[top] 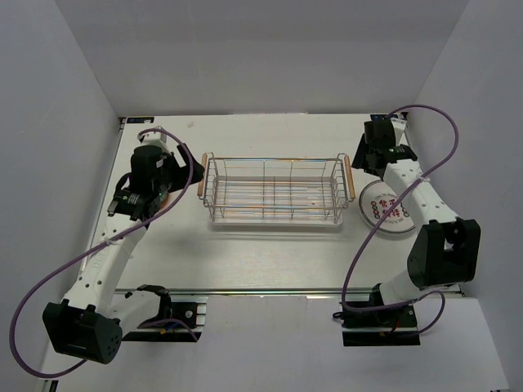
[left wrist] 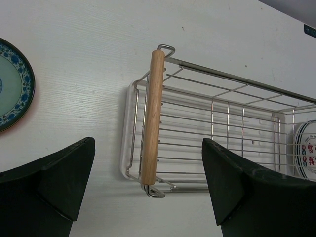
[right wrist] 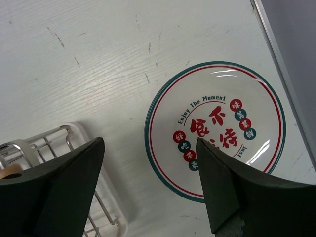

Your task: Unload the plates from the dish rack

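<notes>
Zero plates in the dish rack (top: 274, 159) mid-table; a printed plate (top: 388, 208) lies by the right edge, a blue-rimmed plate (left wrist: 12, 89) by the left. My left gripper (left wrist: 148, 148) and right gripper (right wrist: 149, 143) gape empty (I reckon we're not finished).

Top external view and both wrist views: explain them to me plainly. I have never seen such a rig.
Two white-and-black robot arms stand bolted at the near edge of a white table. The top view looks down on everything; each wrist view looks past that arm's own dark fingers. Mid-table stands an empty chrome wire dish rack with wooden handles. Right of it lies a round white plate with red lettering; left of it, a round plate with blue-patterned rim. The left gripper and right gripper are open, holding nothing.
</notes>
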